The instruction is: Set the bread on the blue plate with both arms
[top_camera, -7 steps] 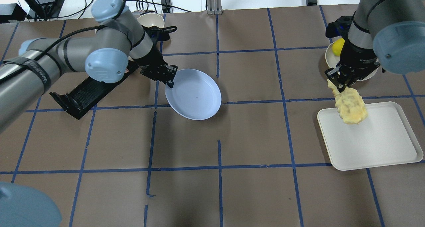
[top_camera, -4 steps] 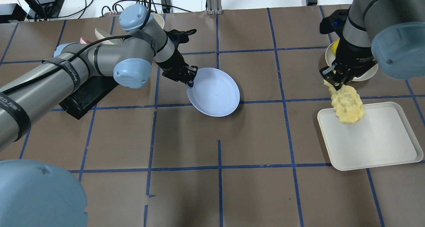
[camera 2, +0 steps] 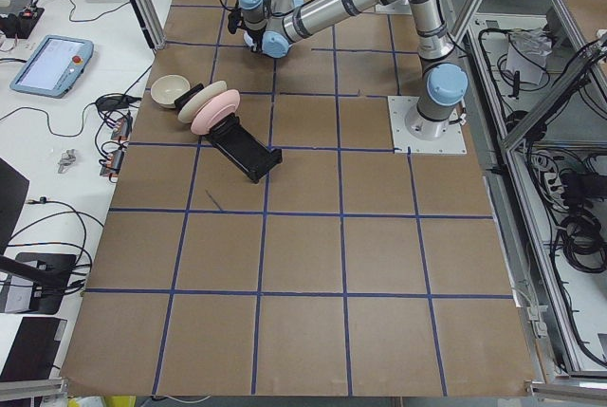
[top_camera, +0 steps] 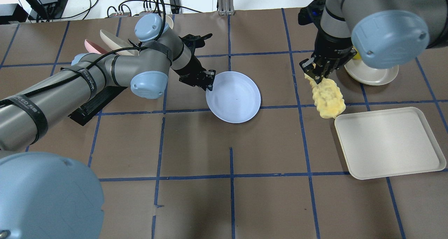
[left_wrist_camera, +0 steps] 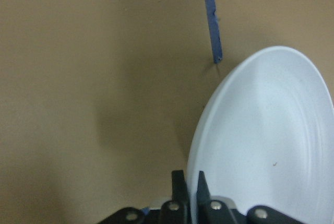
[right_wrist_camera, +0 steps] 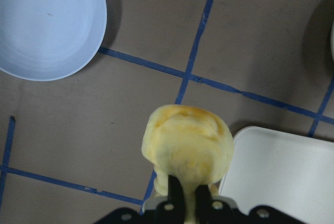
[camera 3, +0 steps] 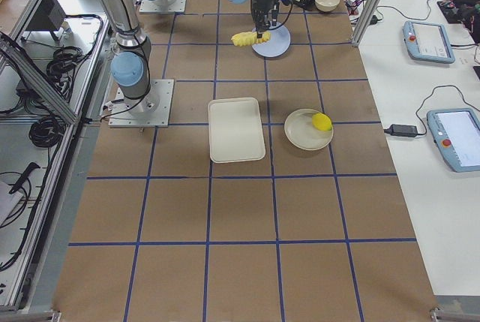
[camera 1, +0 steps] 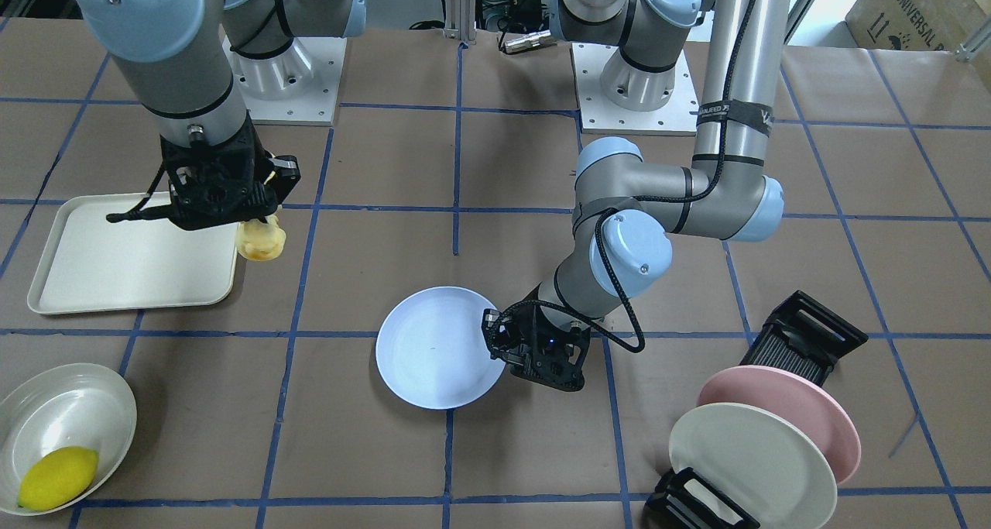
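The right gripper (top_camera: 315, 78) pinches one end of the bread (top_camera: 329, 98), which hangs below its fingers, just beside a white tray (top_camera: 388, 144). The left gripper (top_camera: 209, 86) clamps the rim of the blue plate (top_camera: 233, 97). A lemon (camera 1: 58, 479) lies in a cream bowl (camera 1: 70, 405). The brown table (top_camera: 196, 144) carries a blue tape grid, with a white bench (camera 3: 450, 209) alongside.

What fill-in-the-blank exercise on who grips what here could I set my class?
1. The right gripper is shut on one ____ of the bread.
2. The left gripper grips the blue plate by its ____.
3. Beside the cream plate in the rack stands a plate coloured ____.
Missing words: end; rim; pink.
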`<state>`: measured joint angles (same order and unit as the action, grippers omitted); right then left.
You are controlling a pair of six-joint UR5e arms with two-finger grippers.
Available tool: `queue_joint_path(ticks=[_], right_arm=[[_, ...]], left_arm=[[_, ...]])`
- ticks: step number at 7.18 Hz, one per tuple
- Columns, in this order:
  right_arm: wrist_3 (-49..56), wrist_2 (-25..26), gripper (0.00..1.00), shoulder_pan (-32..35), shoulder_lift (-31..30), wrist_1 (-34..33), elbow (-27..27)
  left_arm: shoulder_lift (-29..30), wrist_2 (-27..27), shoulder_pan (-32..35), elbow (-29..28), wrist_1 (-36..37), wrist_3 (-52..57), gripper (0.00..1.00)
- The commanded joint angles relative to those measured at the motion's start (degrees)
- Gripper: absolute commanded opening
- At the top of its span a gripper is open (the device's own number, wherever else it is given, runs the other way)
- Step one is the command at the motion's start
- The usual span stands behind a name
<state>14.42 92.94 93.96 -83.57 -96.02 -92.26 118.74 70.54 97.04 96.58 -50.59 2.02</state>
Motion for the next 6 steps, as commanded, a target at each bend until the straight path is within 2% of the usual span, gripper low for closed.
queue_joint_path(ticks=[1, 2, 3, 5, 6], right_arm=[[-0.27, -3.19, 0.23, 2.44, 3.49, -0.47, 2.70], [-0.36, -3.38, 0.23, 3.76, 4.90, -4.05, 2.61], [-2.28, -3.56, 0.23, 4.47, 9.09, -8.52, 2.79], [-7.36, -5.56, 0.23, 9.90, 17.27, -20.55, 2.79], [-9.05, -6.28, 0.23, 11.14, 19.74, -23.91, 2.79]], left_arm=[[-3.05, 3.61, -1.14, -1.29, -5.26, -0.18, 1.00], [-6.47, 5.29, -3.15, -2.27, -11.66, -0.09, 1.00], [-9.89, 6.09, -5.61, -3.15, -18.08, 0.09, 1.00], [-15.44, 15.45, -6.77, -5.60, -28.46, 0.09, 1.00], [-17.12, 16.72, -6.86, -9.53, -36.08, 0.09, 1.00]])
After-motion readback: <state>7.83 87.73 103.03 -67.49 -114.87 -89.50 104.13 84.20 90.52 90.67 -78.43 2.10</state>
